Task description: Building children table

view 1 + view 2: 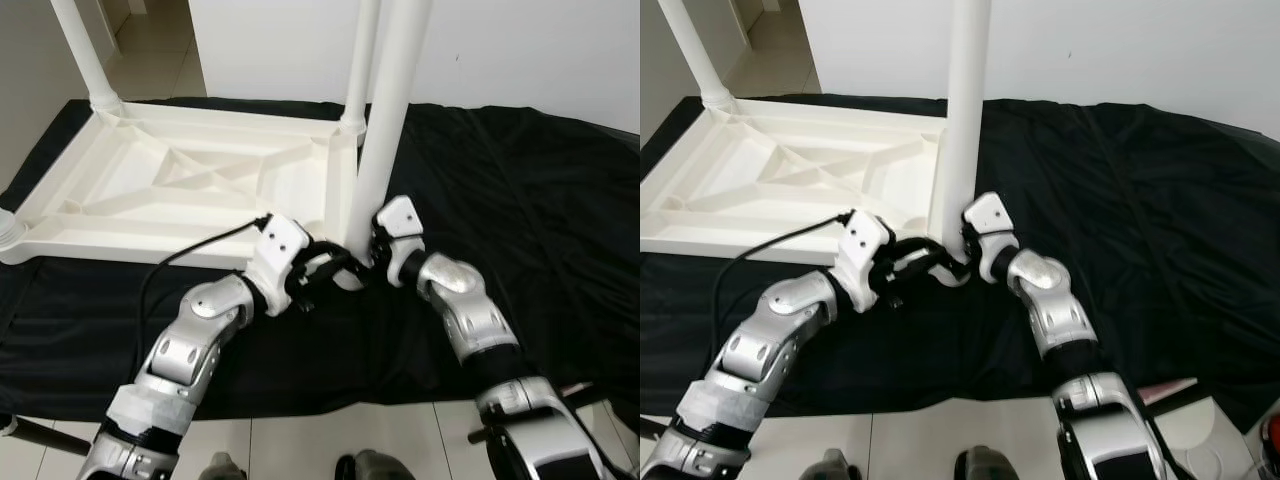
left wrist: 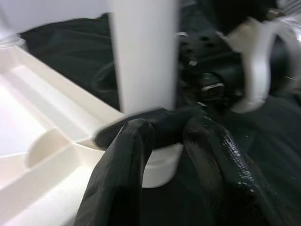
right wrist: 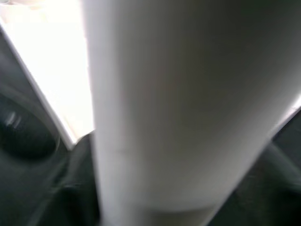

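A white plastic table top lies upside down on a black cloth. At its near right corner a white table leg stands upright in its socket. My left gripper reaches in from the left, its black fingers apart in front of the leg's foot. My right gripper comes from the right and is shut on the same leg just above the socket. In the right wrist view the leg is very close and blurred.
Two more legs stand at the far left corner and the far right corner. The near left corner socket sits at the cloth's edge. A white wall rises behind; tiled floor lies before the cloth.
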Robot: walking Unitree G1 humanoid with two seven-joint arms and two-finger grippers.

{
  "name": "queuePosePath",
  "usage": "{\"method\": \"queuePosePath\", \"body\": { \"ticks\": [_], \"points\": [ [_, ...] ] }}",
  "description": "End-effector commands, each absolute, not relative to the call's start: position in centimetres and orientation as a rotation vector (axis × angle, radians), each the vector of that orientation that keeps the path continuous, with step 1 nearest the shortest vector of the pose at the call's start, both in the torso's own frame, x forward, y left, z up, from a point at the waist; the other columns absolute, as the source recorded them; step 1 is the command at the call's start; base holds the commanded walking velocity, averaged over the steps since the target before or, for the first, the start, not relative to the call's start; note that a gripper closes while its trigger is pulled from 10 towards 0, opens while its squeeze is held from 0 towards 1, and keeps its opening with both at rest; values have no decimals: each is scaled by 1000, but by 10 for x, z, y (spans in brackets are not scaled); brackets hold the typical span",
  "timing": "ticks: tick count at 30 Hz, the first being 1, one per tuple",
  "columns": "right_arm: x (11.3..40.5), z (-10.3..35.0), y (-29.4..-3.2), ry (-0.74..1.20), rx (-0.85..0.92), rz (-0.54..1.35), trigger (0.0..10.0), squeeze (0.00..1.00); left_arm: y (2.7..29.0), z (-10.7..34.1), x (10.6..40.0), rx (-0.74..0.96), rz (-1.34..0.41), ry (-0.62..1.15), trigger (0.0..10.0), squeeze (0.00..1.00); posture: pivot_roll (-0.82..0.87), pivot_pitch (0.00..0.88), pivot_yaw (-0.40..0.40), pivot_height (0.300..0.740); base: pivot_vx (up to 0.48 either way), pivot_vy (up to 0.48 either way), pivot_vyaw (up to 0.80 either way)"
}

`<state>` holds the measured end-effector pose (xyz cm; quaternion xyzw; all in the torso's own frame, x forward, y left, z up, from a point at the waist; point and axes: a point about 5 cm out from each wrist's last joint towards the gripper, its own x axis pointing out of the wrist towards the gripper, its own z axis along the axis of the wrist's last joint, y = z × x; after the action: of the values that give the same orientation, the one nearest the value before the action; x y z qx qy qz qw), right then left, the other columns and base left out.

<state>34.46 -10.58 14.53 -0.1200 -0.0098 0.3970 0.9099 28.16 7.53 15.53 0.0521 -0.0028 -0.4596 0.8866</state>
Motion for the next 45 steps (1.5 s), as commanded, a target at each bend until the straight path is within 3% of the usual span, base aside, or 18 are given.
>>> {"method": "queuePosePath", "body": {
  "ticks": [1,9,18,22,26,35,37,45],
  "points": [
    [346,141,-97,-2,-263,877,0,0,78,156,280,116,-983,6,10000,0,44,13,0,740,0,0,0],
    [338,133,-107,14,-218,943,0,0,82,156,279,105,-941,1,10000,0,68,12,-26,740,0,0,0],
    [337,125,-129,23,-156,850,0,0,83,153,277,104,-943,10,10000,0,44,20,-29,740,0,0,0],
    [339,119,-143,53,-106,653,0,0,83,152,278,106,-950,17,10000,0,26,23,-33,740,0,0,0],
    [339,117,-144,71,-91,585,0,0,82,152,279,107,-952,17,10000,0,6,41,-37,740,0,0,0],
    [321,115,-135,70,32,329,0,0,79,150,276,88,-956,21,10000,0,-41,73,-47,740,0,0,0],
    [313,112,-131,75,42,175,0,0,77,150,277,88,-973,24,10000,0,-54,81,-39,740,0,0,0],
    [305,116,-122,75,61,23,0,0,75,150,278,88,-993,27,10000,0,-75,93,-31,740,0,0,0]
  ]
}}
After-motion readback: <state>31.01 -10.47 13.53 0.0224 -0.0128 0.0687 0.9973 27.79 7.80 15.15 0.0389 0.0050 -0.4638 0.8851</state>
